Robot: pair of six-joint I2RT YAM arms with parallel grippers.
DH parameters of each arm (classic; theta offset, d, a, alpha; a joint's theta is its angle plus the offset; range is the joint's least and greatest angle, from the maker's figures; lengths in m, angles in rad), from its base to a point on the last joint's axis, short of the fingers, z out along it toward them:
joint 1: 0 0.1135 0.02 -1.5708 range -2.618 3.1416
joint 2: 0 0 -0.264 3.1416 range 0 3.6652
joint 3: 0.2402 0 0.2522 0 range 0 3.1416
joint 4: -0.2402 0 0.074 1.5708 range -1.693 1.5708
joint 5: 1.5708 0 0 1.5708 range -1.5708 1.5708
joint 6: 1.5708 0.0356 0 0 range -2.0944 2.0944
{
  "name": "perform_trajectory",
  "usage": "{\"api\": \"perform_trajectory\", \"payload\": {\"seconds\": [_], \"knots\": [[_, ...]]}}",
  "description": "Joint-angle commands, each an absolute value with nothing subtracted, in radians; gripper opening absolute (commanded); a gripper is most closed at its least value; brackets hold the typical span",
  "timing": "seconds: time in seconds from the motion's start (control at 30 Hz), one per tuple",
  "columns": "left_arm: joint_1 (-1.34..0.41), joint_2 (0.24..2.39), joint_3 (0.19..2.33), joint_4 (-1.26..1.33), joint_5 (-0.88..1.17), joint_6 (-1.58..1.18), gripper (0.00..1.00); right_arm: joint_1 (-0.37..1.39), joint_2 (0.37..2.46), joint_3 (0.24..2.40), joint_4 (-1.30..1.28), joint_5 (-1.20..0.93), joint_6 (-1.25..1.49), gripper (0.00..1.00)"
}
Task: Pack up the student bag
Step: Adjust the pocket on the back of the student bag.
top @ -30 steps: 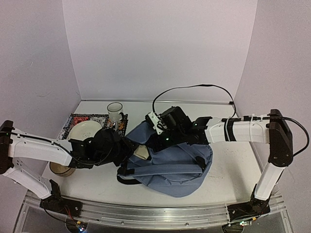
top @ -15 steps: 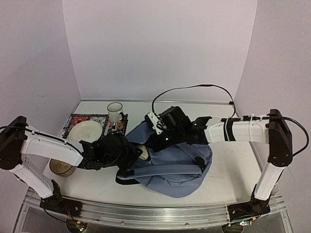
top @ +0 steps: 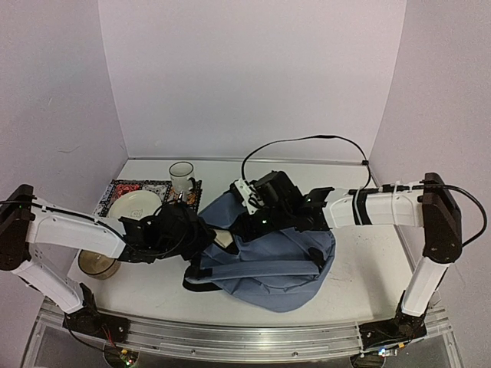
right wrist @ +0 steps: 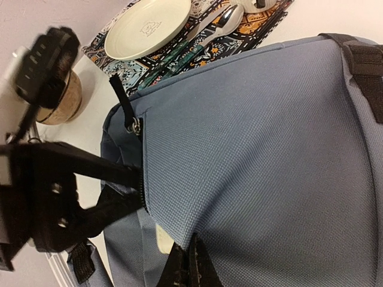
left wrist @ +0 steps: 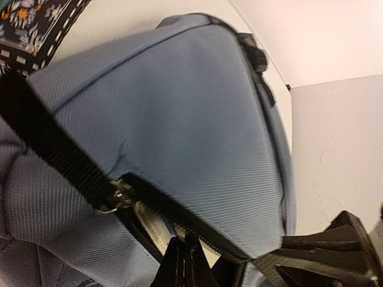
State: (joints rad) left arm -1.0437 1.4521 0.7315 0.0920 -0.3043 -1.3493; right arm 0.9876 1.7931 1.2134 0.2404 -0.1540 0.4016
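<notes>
The right end effector [right wrist: 187,264] pinches the student bag [right wrist: 257,137] at its unzipped edge.

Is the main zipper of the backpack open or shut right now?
Open. In the left wrist view the student bag has its zipper edges gaping apart, with a pale item showing inside the gap.
</notes>
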Motion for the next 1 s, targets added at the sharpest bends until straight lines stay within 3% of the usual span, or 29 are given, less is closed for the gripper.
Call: {"api": "perform_trajectory", "payload": {"seconds": [0.0,0.13,0.53,0.77,0.97], "knots": [[-0.991,1.355,0.723,0.144,-0.290,-1.176,0.00,1.007,1.732,1.212,0.295,-0.248,0.386,0.00],[-0.954,1.346,0.705,0.129,-0.206,-1.141,0.00,1.008,1.731,1.228,0.285,-0.265,0.382,0.00],[-0.953,1.493,0.742,0.268,-0.221,-1.162,0.00,1.060,1.801,1.305,0.265,-0.323,0.383,0.00],[-0.954,1.535,0.719,0.484,-0.201,-1.170,0.00,1.060,1.848,1.267,0.251,-0.219,0.396,0.00],[-0.954,1.597,0.681,0.513,-0.237,-1.188,0.04,1.060,1.880,1.252,0.234,-0.139,0.402,0.03]]}}
